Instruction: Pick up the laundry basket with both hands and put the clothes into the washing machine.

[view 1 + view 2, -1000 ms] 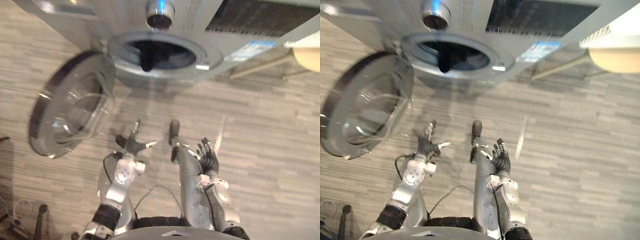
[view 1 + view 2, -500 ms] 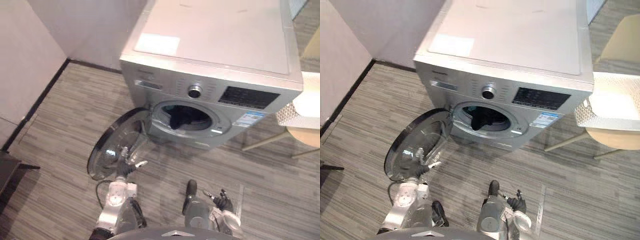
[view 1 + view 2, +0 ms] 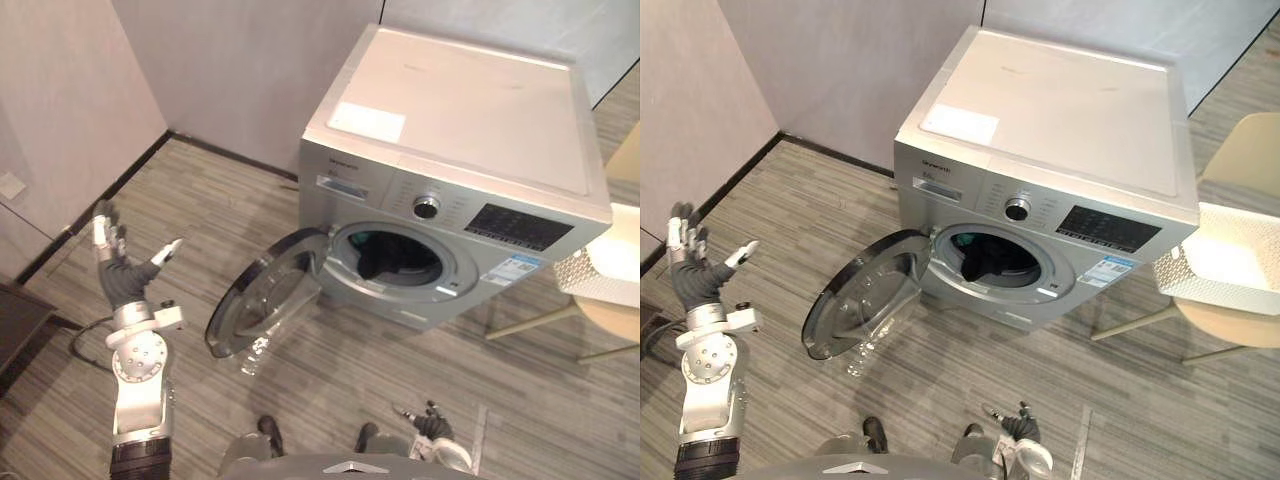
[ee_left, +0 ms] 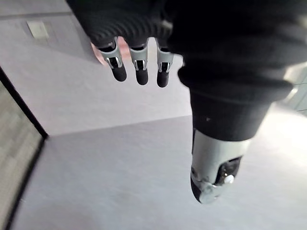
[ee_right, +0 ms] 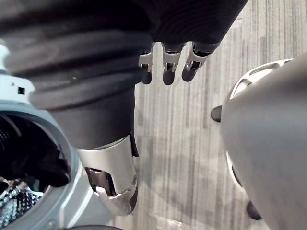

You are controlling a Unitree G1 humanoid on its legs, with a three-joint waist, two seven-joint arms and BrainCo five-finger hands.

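The left hand (image 3: 125, 278) is raised at the robot's left side, well apart from the washer (image 3: 470, 130). Its fingers (image 4: 140, 64) are straight and spread, the thumb held apart, and it holds and touches nothing. The right hand (image 3: 432, 426) hangs low near the floor, in front of the washer. Its fingers (image 5: 168, 67) are relaxed and also hold nothing. The washer's round door (image 3: 262, 308) stands swung open. Dark clothes (image 3: 385, 255) lie inside the drum, at its mouth. A white basket (image 3: 1215, 262) sits on a beige chair (image 3: 1240, 325) just right of the washer, away from both hands.
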